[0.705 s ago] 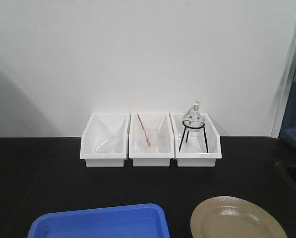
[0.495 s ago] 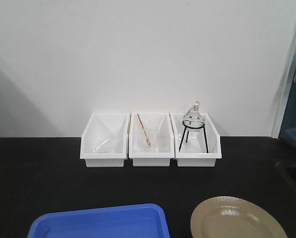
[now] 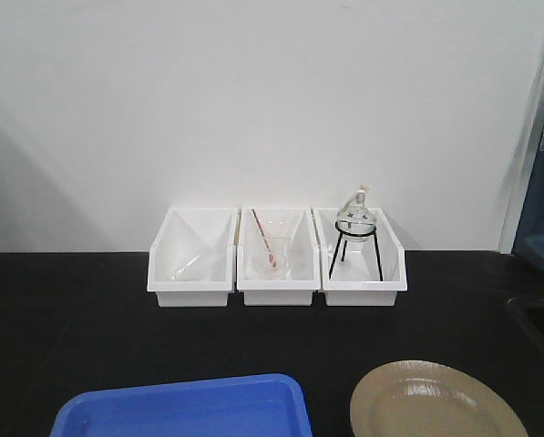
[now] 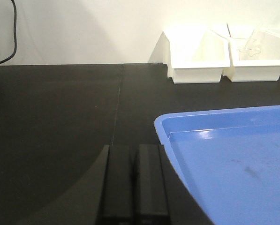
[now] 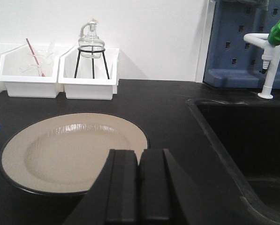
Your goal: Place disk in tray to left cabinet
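Observation:
The tan disk (image 3: 436, 405) with its thin black rim lies flat on the black counter at the front right, also seen as the disk (image 5: 71, 150) in the right wrist view. The blue tray (image 3: 185, 408) rests to its left at the front edge, a gap of counter between them; the tray (image 4: 233, 159) fills the right of the left wrist view. My left gripper (image 4: 134, 150) is shut and holds nothing, just left of the tray's near corner. My right gripper (image 5: 139, 153) is shut and holds nothing, over the disk's near right rim. The cabinet is out of view.
Three white bins (image 3: 276, 259) stand in a row against the back wall; the middle holds a glass beaker with a rod (image 3: 270, 244), the right a flask on a black tripod (image 3: 354, 228). A sink (image 5: 252, 150) with a tap (image 5: 271, 56) lies right of the disk.

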